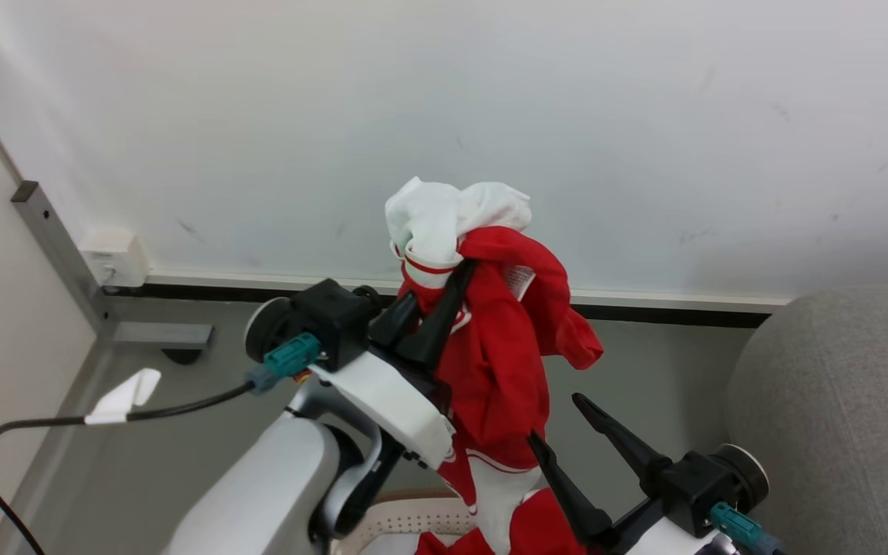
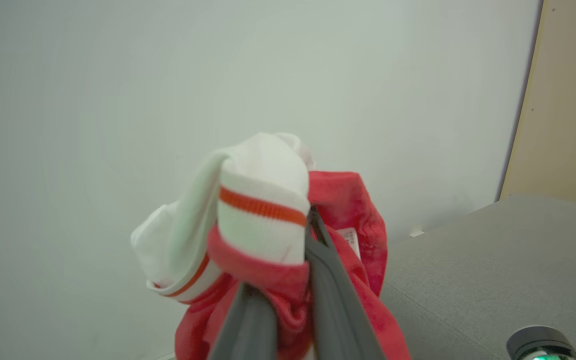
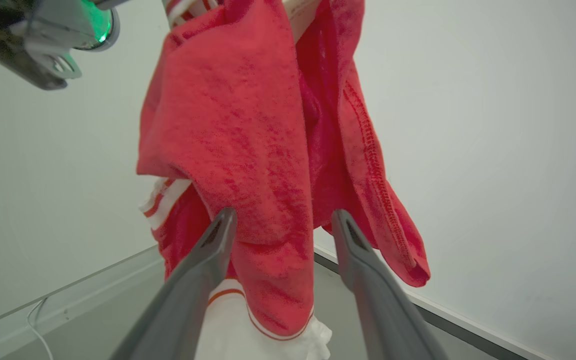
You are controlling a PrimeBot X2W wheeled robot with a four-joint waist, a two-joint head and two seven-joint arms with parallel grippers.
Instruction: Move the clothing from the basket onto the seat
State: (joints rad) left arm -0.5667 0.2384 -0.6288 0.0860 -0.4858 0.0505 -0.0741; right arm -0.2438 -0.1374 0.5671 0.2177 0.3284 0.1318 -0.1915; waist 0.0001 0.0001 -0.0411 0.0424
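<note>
- The small cream-white perforated plastic basket (image 1: 413,518) is cut off by the head view's bottom edge and mostly hidden behind the left arm and hanging cloth.
- The soft red clothing with white panels (image 1: 498,362) hangs at frame centre, its top clenched in the left gripper (image 1: 444,281).
- The right gripper (image 1: 553,416), lower right of centre, is spread wide beside the cloth; contact is unclear.
- The large light grey woven seat (image 1: 837,401) is cropped at the right edge, with bare grey floor (image 1: 644,362) between it and the garment.

White forearms (image 1: 259,493), blk jaws, teal connectors (image 1: 290,356), blk cable (image 1: 174,408)
</note>
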